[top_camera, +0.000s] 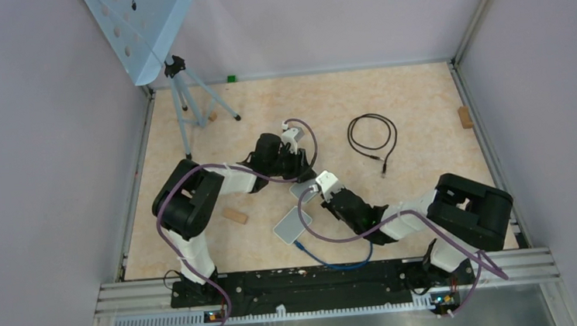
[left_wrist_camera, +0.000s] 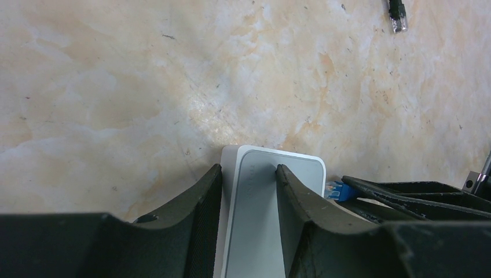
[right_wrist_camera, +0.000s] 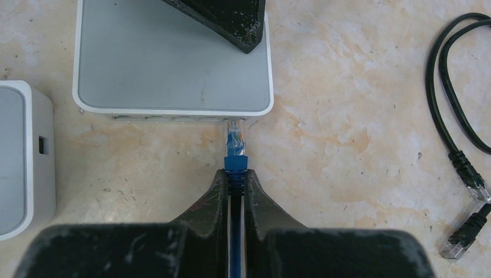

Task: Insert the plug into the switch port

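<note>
Grips the blue plug (right_wrist_camera: 235, 139) by its boot in the right hand (right_wrist_camera: 235, 172), fingers clenched tight around it with the blue cable (right_wrist_camera: 235, 255) running back between them. Holds that plug square to the port face of the switch (right_wrist_camera: 173, 58), clear tip right at the mouth of the endmost port, nearly all of the connector outside. Switch flat on the marbled desk (right_wrist_camera: 347, 116), grey lid up. Braces the switch with the left hand (left_wrist_camera: 249, 169): fingers partly spread, one down the side opposite the ports, the other lying across the lid. Cannot tell whether that hand squeezes the switch or merely rests on it. Just off the switch's port-side corner farthest from the plug, close but apart: a second white box (right_wrist_camera: 23, 156) with one square opening in its side. Out past the switch's plug-end, well apart: a loose black cable (right_wrist_camera: 446, 87), both its connectors down on the desk
</note>
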